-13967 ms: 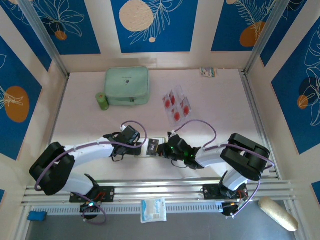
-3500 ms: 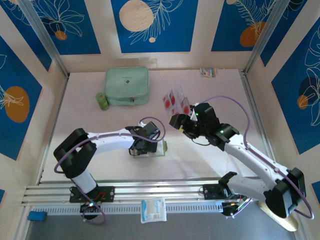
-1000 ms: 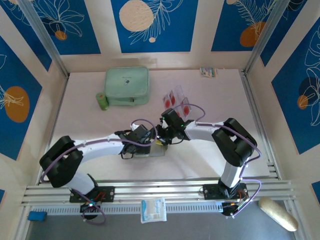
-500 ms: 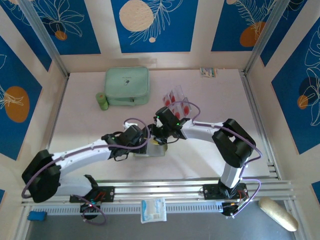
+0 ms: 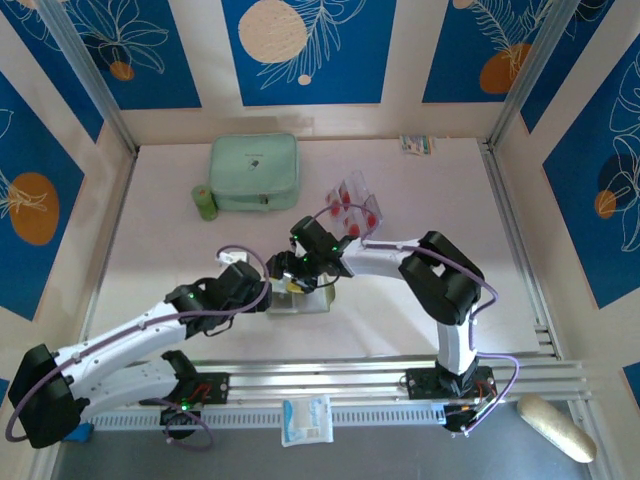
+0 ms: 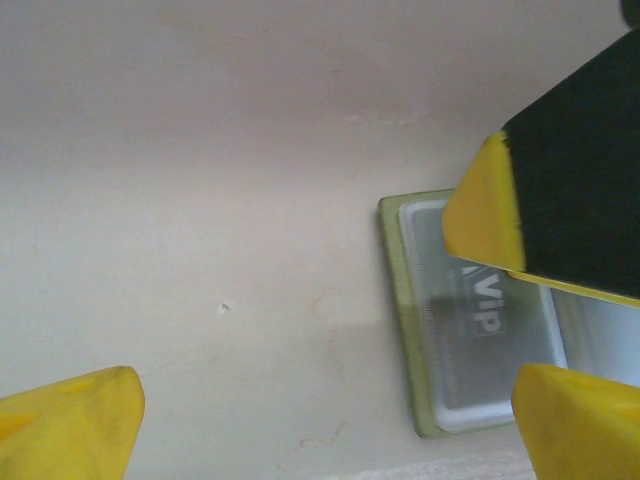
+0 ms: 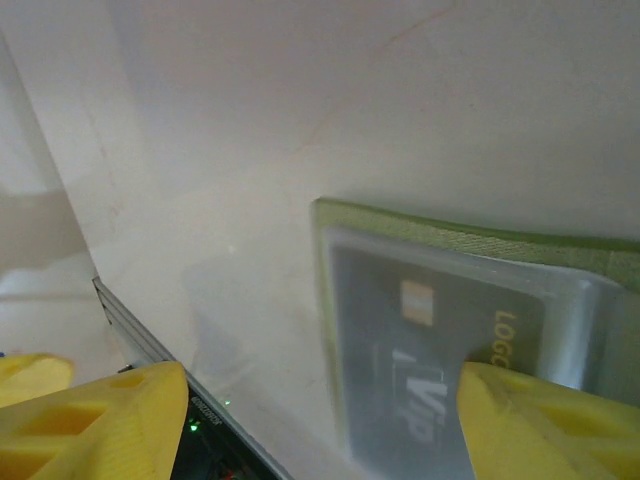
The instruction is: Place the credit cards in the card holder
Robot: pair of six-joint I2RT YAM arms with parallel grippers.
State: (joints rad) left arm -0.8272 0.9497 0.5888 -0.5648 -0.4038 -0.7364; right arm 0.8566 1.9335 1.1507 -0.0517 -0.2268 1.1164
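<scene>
While the olive-green card holder point(image 5: 300, 298) lies open on the counter point(image 5: 160, 250) just ahead of your two arms, a credit card already sits in it. A clear plastic item with red round marks lies toward the back right, well apart from the holder. Neither tool carries a card.

Your left tool point(image 6: 325, 425) has its yellow fingers spread wide and grips nothing, with the holder's edge lying between them. Your right tool point(image 7: 320, 420) is also spread and empty, hanging just above the holder.

My reading is that a grey credit card is already in a pocket, and the clear item with red marks is not one to fetch.

The overhead view gives you the layout. It shows the clear plastic item with red marks, the mint-green zip case point(image 5: 254, 172) and the small green roll point(image 5: 205, 203) at the back left, and both tools meeting at the holder.

The wrist views give you the pocket. A grey card printed "ViP" point(image 6: 480, 320) sits under a clear window, and the right wrist camera adds a chip and the word "LOGO". The left wrist view also shows a finger of the right tool point(image 6: 480, 215) over the holder's far edge.
</scene>
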